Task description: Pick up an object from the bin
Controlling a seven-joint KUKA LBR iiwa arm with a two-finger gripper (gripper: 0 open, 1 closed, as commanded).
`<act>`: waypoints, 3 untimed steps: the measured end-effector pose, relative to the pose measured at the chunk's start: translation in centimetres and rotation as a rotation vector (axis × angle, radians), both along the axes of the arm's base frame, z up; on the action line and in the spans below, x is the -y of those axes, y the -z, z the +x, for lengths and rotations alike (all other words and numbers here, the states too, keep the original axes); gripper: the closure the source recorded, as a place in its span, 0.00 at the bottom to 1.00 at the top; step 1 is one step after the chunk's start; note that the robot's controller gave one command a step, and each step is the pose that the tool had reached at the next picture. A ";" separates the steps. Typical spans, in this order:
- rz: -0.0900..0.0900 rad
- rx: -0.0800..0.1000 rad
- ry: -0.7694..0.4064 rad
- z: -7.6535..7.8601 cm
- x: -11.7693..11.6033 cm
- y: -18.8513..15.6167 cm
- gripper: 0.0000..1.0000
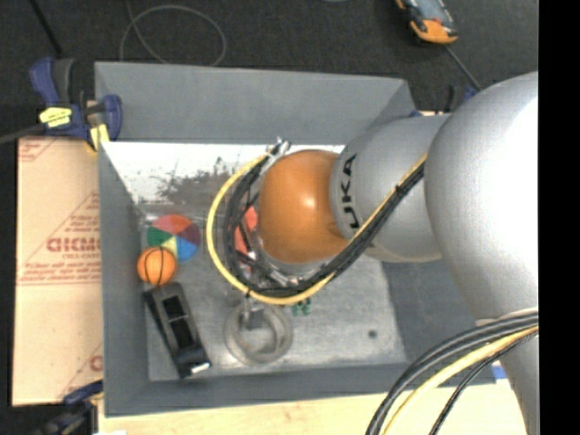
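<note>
- The arm (471, 179), smooth silver-grey and rounded, comes in from the right and covers much of the right half of the bin.
- The bin (254, 107) is dull grey metal with sloping walls and a flat, speckled floor.
- At the wrist sits a glossy, dome-shaped orange cover (294, 207). Yellow and black cables (216, 216) loop around its left and lower sides.
- The gripper (261, 290) hangs beneath that cover, over the near-middle of the floor. The cover and cables hide most of it, so I cannot tell whether it is spread or closed.
- A black block (177, 329), long and box-like with a matte surface, lies flat by the left wall. Its long axis runs from the upper left towards the near wall, slanting a little to the right.
- A clear ring (258, 338), a see-through round piece that looks like plastic, lies on the floor just under the gripper, near the front wall. Its open face is turned up, and being round it has no long axis. The wrist overlaps its upper edge.
- A many-coloured ball (174, 236) in red, green, blue and yellow wedges rests near the left wall.
- A small orange ball (157, 265) with dark basketball seams lies just beside it, between it and the black block.
- A tiny green bit (304, 308) lies just right of the clear ring; what it is cannot be made out.
</note>
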State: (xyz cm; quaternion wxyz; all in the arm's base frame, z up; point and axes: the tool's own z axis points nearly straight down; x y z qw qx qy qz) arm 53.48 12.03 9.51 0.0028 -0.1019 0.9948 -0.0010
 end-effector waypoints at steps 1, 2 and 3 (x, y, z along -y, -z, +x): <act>0.001 0.000 0.001 0.0 0.0 -1.0 1.00; -0.001 -0.006 0.001 0.0 0.0 -2.1 1.00; -0.001 -0.006 0.002 -0.1 0.0 -3.4 1.00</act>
